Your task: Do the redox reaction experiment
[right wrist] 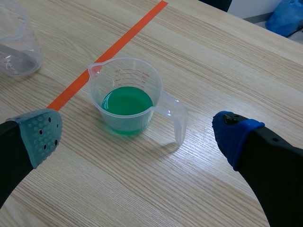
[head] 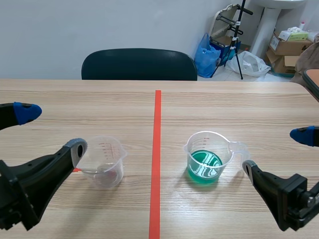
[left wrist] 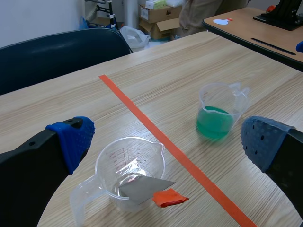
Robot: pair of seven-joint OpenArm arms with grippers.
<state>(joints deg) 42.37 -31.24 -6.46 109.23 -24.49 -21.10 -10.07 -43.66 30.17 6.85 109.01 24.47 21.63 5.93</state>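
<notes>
A clear measuring cup (head: 102, 162) stands left of the orange-red tape line (head: 156, 149). A grey metal strip (left wrist: 142, 188) leans inside it, and its orange-red end (left wrist: 169, 197) shows by the cup's wall. A second clear cup (head: 207, 158), holding green liquid (right wrist: 127, 101), stands right of the line with its handle (right wrist: 173, 118) pointing right. My left gripper (head: 50, 130) is open beside the left cup (left wrist: 130, 172), holding nothing. My right gripper (head: 275, 151) is open just right of the green cup (right wrist: 125, 94), its fingers wide apart on either side in the wrist view.
A dark chair (head: 139, 64) stands at the table's far edge. Behind it on the floor are a blue bag (head: 205, 52), cardboard boxes (head: 289, 47) and a stand. Another table (left wrist: 255, 26) lies beyond the right edge.
</notes>
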